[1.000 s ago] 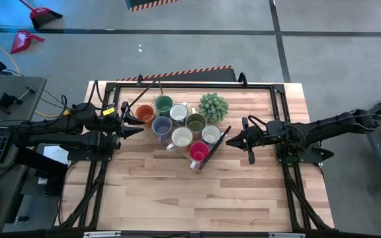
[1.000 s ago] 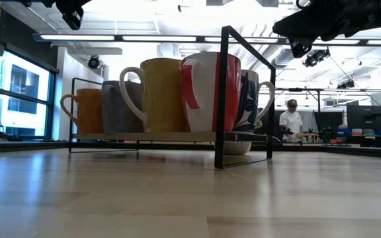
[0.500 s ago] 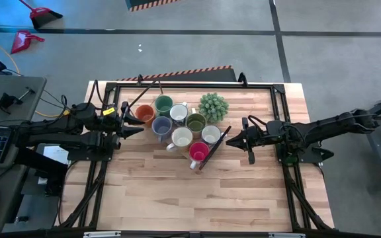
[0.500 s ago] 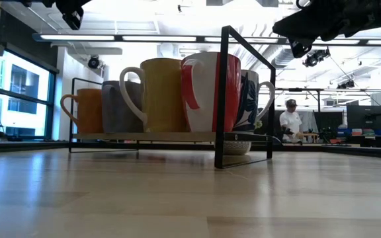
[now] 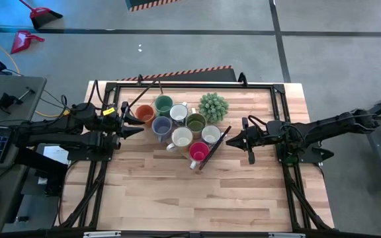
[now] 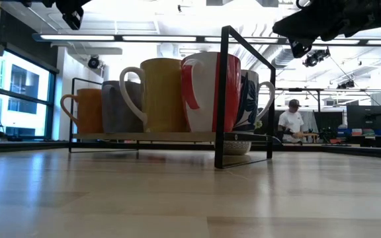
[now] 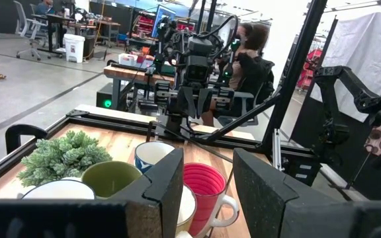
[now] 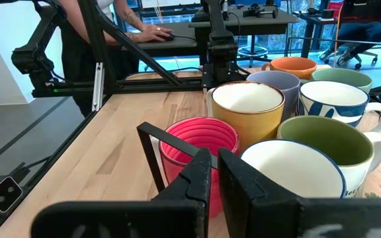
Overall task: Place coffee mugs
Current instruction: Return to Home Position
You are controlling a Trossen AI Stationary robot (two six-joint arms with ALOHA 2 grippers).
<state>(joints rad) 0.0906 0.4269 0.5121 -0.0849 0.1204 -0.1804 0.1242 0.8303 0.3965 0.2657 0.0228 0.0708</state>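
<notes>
eight coffee mugs (image 5: 182, 137) sit between left claw (image 5: 138, 121) and right claw (image 5: 229, 141).

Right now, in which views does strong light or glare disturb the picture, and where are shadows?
Low view: ceiling light strips and the window glare behind and beside the mugs; the left gripper and right gripper hang above as dark silhouettes; the table has a pale sheen. Left wrist view: the white curtain behind is washed out. High view: even light, faint shadows.
</notes>
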